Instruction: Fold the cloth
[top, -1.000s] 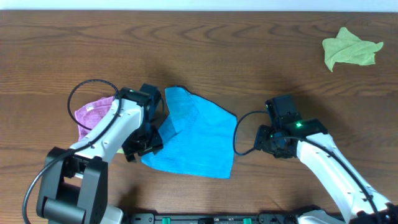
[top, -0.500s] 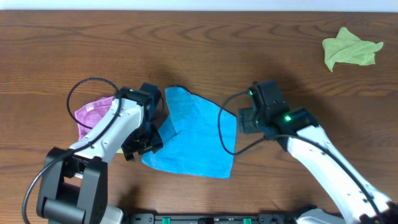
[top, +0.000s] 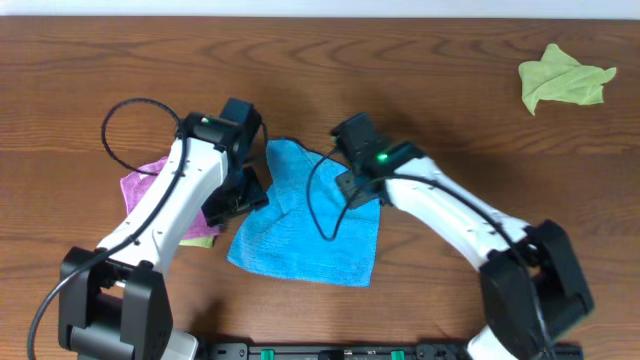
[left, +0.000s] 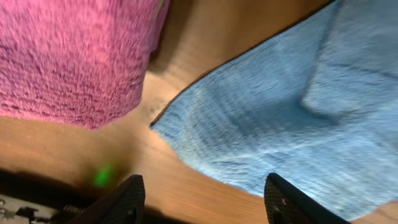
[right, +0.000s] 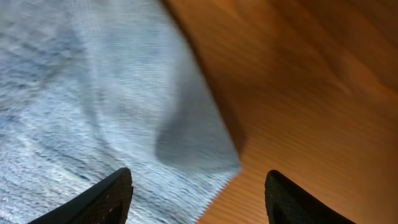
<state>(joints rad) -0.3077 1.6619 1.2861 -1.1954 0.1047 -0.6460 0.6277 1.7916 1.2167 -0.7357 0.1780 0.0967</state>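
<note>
The sky-blue cloth (top: 300, 225) lies on the wooden table at the centre front, with its upper part creased. My left gripper (top: 238, 193) is at the cloth's left edge, between it and the purple cloth. In the left wrist view the jaws (left: 202, 200) are open and empty over bare wood, with the blue cloth's (left: 286, 106) corner just ahead. My right gripper (top: 358, 186) hovers over the cloth's upper right edge. In the right wrist view its jaws (right: 199, 199) are open and empty, straddling a corner of the cloth (right: 93, 93).
A purple cloth (top: 145, 181) lies left of the blue one, also in the left wrist view (left: 74, 56), with a yellow-green scrap (top: 201, 240) at its lower edge. A crumpled yellow-green cloth (top: 565, 80) lies at the far right back. A black cable loop (top: 135, 125) hangs by the left arm.
My right arm has swung left from beside the cloth's right corner to over its upper right edge. My left gripper has shifted slightly back along the cloth's left edge.
</note>
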